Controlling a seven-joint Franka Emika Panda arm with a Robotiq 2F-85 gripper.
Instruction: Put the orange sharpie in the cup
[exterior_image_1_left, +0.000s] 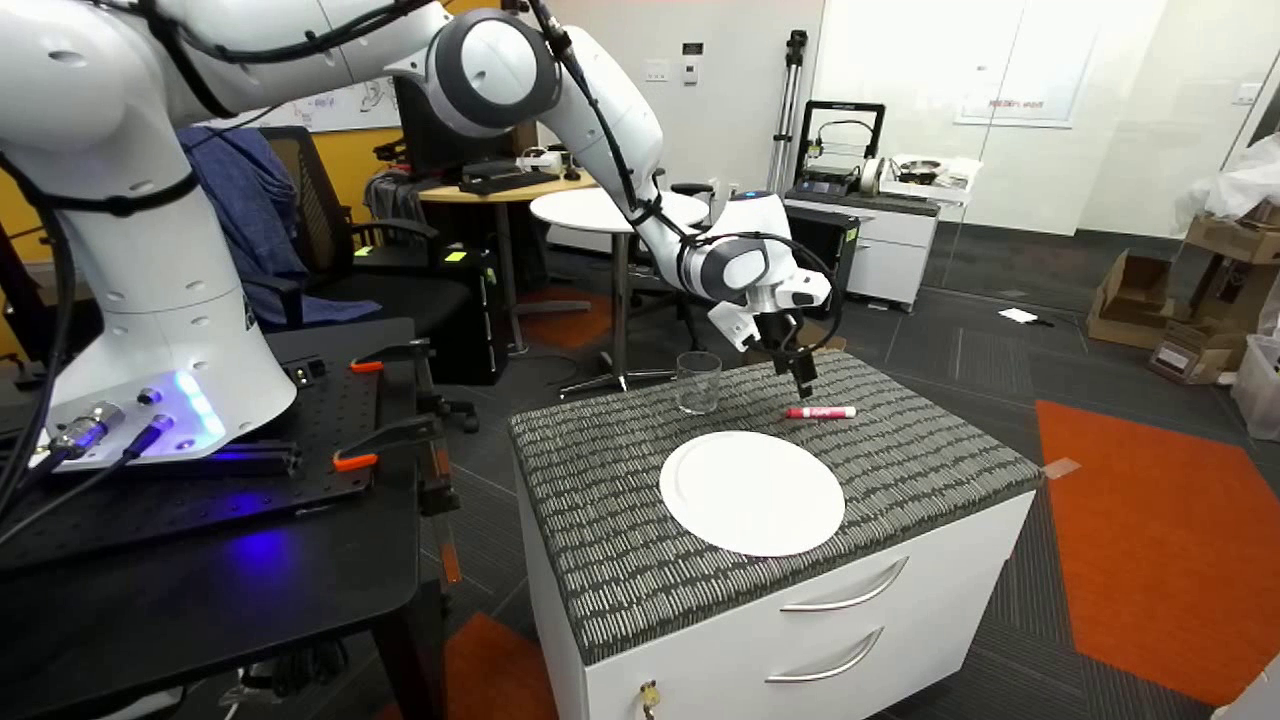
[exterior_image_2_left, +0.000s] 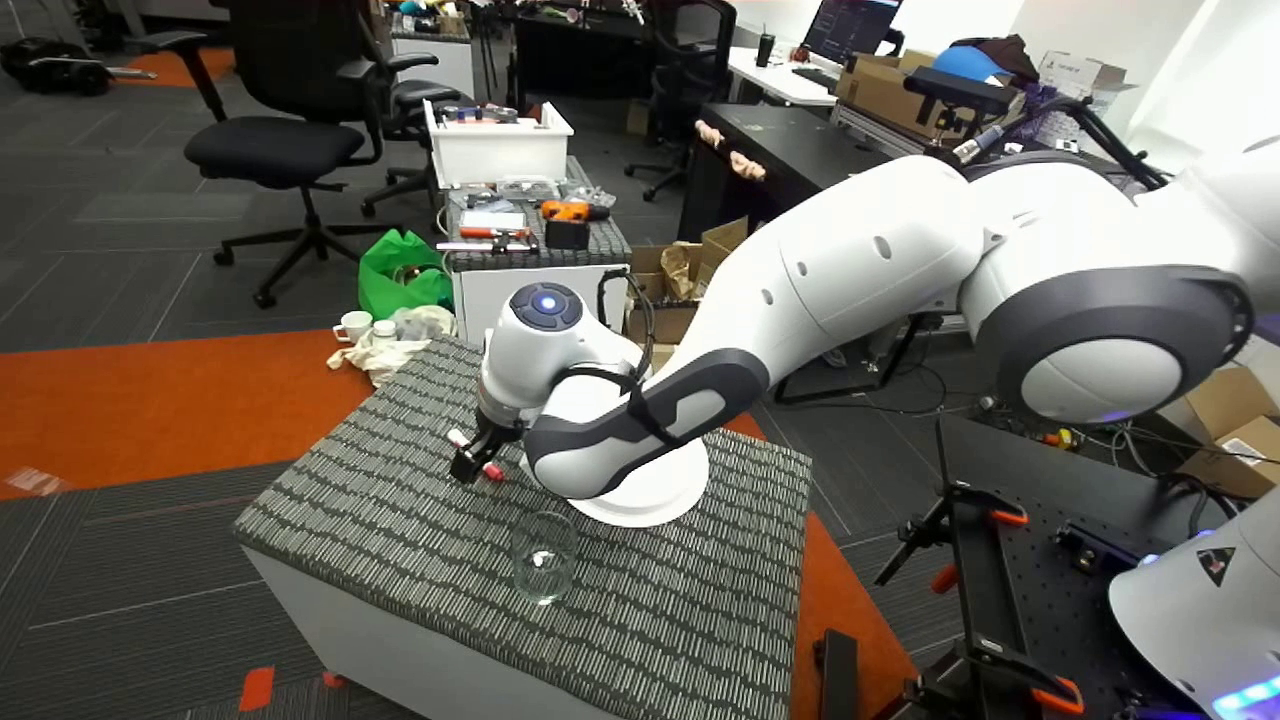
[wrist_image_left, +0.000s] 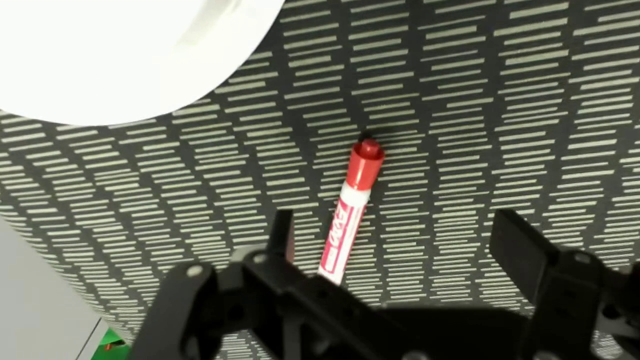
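The orange sharpie, a red-capped marker with a white and red label, lies flat on the patterned cabinet top. It shows in both exterior views (exterior_image_1_left: 822, 412) (exterior_image_2_left: 493, 471) and in the wrist view (wrist_image_left: 346, 220). The cup, a clear tumbler, stands upright on the same top in both exterior views (exterior_image_1_left: 698, 383) (exterior_image_2_left: 544, 557); it is out of the wrist view. My gripper (wrist_image_left: 392, 225) is open and empty above the marker. The marker shows between the fingers, nearer the left one, which hides its lower end. The gripper also shows in both exterior views (exterior_image_1_left: 803, 378) (exterior_image_2_left: 467, 464).
A flat white plate (exterior_image_1_left: 752, 493) lies on the cabinet top beside the marker, and it also shows in the wrist view (wrist_image_left: 125, 55). The cabinet top's edge (exterior_image_2_left: 400, 607) runs near the cup. A black table (exterior_image_1_left: 300, 580) carries the robot's base.
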